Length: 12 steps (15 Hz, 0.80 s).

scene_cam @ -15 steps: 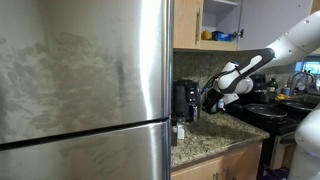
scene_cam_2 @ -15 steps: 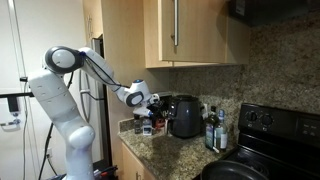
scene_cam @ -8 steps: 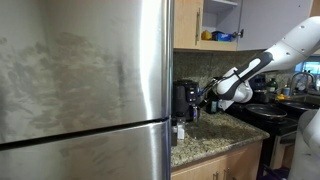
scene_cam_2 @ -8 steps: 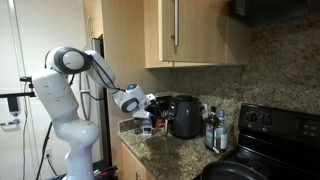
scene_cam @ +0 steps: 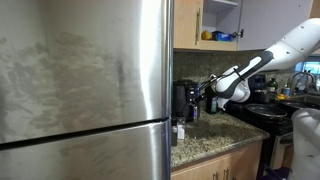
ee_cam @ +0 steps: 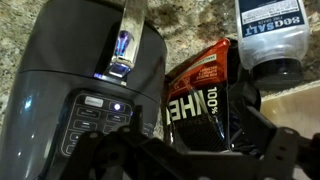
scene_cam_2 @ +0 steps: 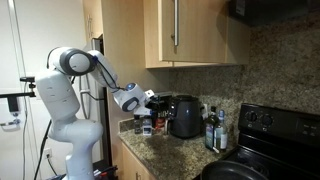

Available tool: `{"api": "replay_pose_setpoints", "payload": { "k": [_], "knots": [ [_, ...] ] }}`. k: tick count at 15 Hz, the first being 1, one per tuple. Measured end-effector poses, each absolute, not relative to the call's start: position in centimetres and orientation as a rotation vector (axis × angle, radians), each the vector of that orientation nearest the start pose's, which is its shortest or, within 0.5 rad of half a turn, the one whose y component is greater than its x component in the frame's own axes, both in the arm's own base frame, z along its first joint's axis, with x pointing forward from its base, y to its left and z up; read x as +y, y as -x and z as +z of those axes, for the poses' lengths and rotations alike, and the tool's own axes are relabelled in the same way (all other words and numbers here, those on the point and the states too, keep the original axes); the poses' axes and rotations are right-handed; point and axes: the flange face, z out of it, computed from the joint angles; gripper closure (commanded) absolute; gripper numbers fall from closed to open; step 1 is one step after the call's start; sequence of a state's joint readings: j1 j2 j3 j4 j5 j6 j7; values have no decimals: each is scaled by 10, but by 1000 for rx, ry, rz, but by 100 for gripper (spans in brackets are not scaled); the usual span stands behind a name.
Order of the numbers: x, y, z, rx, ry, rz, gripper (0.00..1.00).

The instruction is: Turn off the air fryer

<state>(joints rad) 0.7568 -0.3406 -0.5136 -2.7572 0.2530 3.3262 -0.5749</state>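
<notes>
The air fryer is a tall black appliance on the granite counter, with a silver handle. It fills the left of the wrist view, where a small light glows on its control panel. My gripper hangs in the air just short of the air fryer, apart from it. It also shows in an exterior view. In the wrist view its dark fingers are spread wide and hold nothing.
A black whey bag and a salt container stand beside the air fryer. The air fryer sits by the steel fridge. Bottles and the stove lie beyond. Cabinets hang overhead.
My gripper has drawn back a little from the air fryer. Its fingers stay open. Nothing on the counter has moved.
</notes>
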Motion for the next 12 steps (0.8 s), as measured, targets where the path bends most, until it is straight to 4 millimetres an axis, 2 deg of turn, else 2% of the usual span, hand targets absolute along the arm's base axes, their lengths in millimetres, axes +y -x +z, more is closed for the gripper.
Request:
{"api": "replay_pose_setpoints", "payload": {
  "k": [7, 12],
  "knots": [
    [72, -426, 405, -657, 2673, -1283, 0],
    [56, -429, 399, -634, 2646, -1376, 0]
  ]
}}
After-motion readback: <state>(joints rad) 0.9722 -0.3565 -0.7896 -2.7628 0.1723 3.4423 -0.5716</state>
